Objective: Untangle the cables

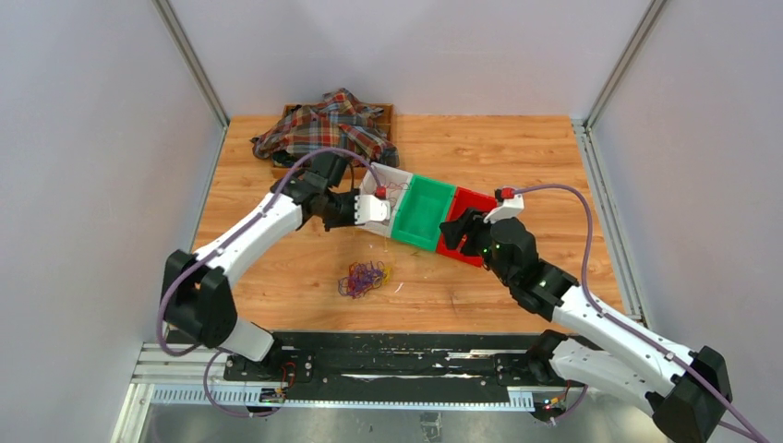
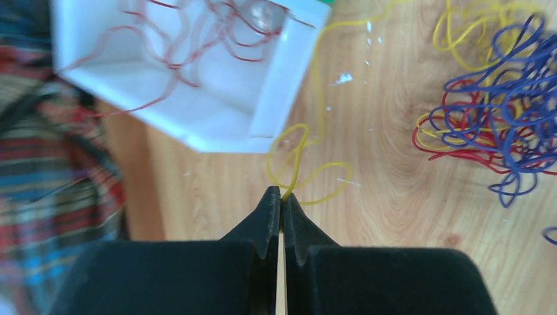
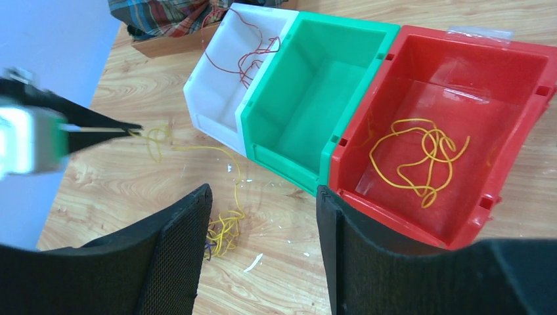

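The tangle of cables point(image 1: 363, 278) lies on the table in front of the bins, with blue, red and yellow loops in the left wrist view point(image 2: 499, 125). My left gripper point(image 2: 282, 193) is shut on a yellow wire point(image 2: 309, 164) that trails from the tangle past the white bin's corner. In the right wrist view the left gripper point(image 3: 134, 128) holds this strand point(image 3: 217, 151) above the table. My right gripper point(image 3: 263, 190) is open and empty, near the red bin's front. Its left finger hides part of the tangle point(image 3: 223, 233).
Three joined bins stand mid-table: the white bin point(image 3: 210, 98) holds dark red wires point(image 3: 253, 56), the green bin point(image 3: 315, 85) looks empty, and the red bin point(image 3: 512, 98) holds a yellow wire point(image 3: 420, 157). A plaid cloth point(image 1: 328, 125) lies on a wooden tray at the back.
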You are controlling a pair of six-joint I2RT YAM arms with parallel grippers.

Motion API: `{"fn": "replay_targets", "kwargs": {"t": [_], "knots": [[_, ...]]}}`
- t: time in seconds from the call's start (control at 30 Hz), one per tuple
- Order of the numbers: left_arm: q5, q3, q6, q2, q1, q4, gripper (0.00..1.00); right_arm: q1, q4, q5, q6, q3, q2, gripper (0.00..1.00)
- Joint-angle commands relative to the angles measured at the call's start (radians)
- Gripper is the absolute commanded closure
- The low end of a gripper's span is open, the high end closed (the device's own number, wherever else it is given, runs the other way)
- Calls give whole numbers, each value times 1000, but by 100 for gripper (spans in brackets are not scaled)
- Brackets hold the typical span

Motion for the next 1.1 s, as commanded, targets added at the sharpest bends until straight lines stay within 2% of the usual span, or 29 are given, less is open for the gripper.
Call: {"fn": "replay_targets", "kwargs": {"t": [0.0, 0.13, 0.3, 0.4, 0.53, 0.67, 0.83, 0.97, 1.07], "knots": [[40, 131, -169, -103, -10, -170, 99, 15, 81, -46, -20, 19, 34, 40], [101, 260, -265, -161, -15, -245, 100, 17, 171, -140, -50, 40, 72, 36], [167, 414, -388, -212, -16, -260, 99, 37, 336, -345, -126, 76, 142, 21], [233, 484, -468, -233, -16, -258, 100, 76, 442, -421, -183, 98, 197, 20], [305, 563, -540, -254, -16, -257, 100, 130, 477, -440, -272, 149, 261, 19], [331, 654, -592, -263, -16, -258, 100, 154, 542, -474, -289, 168, 314, 18], [362, 755, -655, -262, -16, -256, 100, 193, 592, -434, -306, 170, 373, 18], [374, 806, -693, -262, -16, -255, 100, 232, 613, -392, -333, 179, 425, 28], [369, 838, -701, -266, -16, -255, 100, 251, 594, -367, -338, 194, 465, 31]]}}
